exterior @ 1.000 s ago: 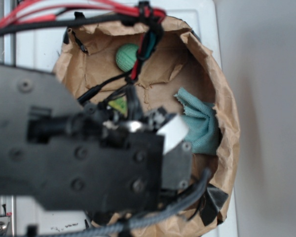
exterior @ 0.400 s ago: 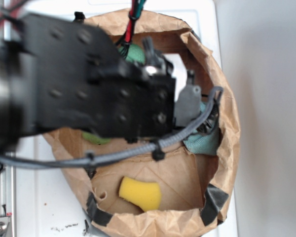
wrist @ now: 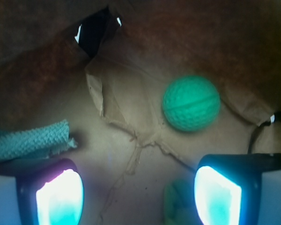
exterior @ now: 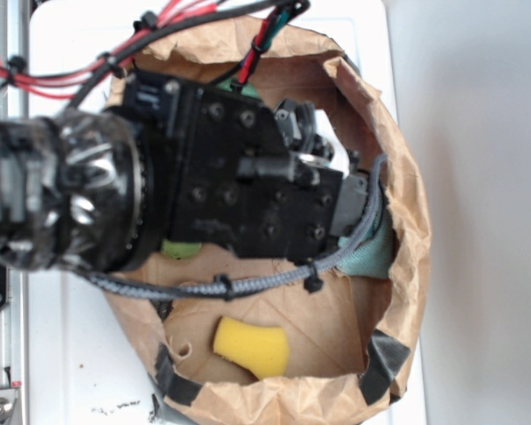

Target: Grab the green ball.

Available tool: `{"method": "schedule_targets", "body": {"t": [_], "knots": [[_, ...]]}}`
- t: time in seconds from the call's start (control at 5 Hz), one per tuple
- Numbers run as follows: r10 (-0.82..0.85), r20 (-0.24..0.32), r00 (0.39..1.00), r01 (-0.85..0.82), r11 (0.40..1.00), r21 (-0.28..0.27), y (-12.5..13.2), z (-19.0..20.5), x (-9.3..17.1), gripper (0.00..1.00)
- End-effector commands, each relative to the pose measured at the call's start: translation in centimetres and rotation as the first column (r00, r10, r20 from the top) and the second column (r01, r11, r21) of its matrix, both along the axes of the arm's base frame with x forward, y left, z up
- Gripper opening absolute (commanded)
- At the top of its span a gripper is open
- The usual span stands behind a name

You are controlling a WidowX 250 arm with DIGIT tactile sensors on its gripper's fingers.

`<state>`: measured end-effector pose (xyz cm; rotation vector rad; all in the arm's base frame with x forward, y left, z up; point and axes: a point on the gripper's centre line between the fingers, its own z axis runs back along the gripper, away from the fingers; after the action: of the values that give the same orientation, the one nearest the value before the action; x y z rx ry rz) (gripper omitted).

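**A:** ok so where are we on this one? From the outside view the arm (exterior: 203, 186) blocks nearly everything inside the paper bag (exterior: 407, 230). I can only make out a yellow sponge (exterior: 251, 347) near the bottom edge, a sliver of lime green fuzz (exterior: 180, 250) poking out under the arm, and a bit of teal cloth (exterior: 372, 252) on the right.

**B:** wrist cam's way better. The green ball (wrist: 191, 103) is sitting on the crumpled brown paper floor, up and to the right of center. The claw (wrist: 138, 192) is wide open, both fingers (wrist: 60, 197) lit up at the bottom corners with nothing between them. Cloth (wrist: 30, 139) is off to the left, well apart from the ball.

**A:** so not grabbing yet?

**B:** nope, I'd call this the approach. The ball's ahead of the fingertips, not between them, and it sits closer to the right finger's line than to the middle of the gap.

**A:** so what's next, in your opinion?

**B:** my guess: slide forward and a touch right so the ball lands in the middle of the gap, drop down around it, then squeeze. It's round on wrinkly paper, so a bumped finger could roll it away. There's also a green blur (wrist: 178, 204) low between the fingers, can't tell what it is.
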<state>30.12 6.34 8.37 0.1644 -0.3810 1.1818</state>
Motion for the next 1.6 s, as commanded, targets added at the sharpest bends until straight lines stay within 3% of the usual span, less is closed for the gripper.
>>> {"method": "schedule_targets", "body": {"t": [0.0, 0.2, 0.4, 0.6, 0.8, 1.0, 1.2, 1.4], "knots": [[0.06, -0.01, 0.998, -0.06, 0.998, 0.031, 2.7, 0.9, -0.7, 1.0], [0.084, -0.056, 0.995, -0.08, 0.994, 0.072, 3.2, -0.5, -1.2, 1.0], [0.103, -0.083, 0.991, -0.097, 0.992, 0.077, 3.7, -1.1, -1.8, 1.0], [0.115, -0.08, 0.99, -0.108, 0.99, 0.091, 4.0, -1.4, -2.0, 1.0], [0.115, -0.088, 0.99, -0.106, 0.989, 0.099, 3.8, -0.9, -4.7, 1.0], [0.119, -0.126, 0.985, -0.114, 0.992, 0.052, 4.3, 0.3, -6.2, 1.0], [0.148, -0.153, 0.977, -0.142, 0.989, 0.052, 5.2, 0.1, -6.8, 1.0], [0.181, -0.142, 0.973, -0.172, 0.982, 0.072, 5.9, -0.6, -6.0, 1.0]]}}
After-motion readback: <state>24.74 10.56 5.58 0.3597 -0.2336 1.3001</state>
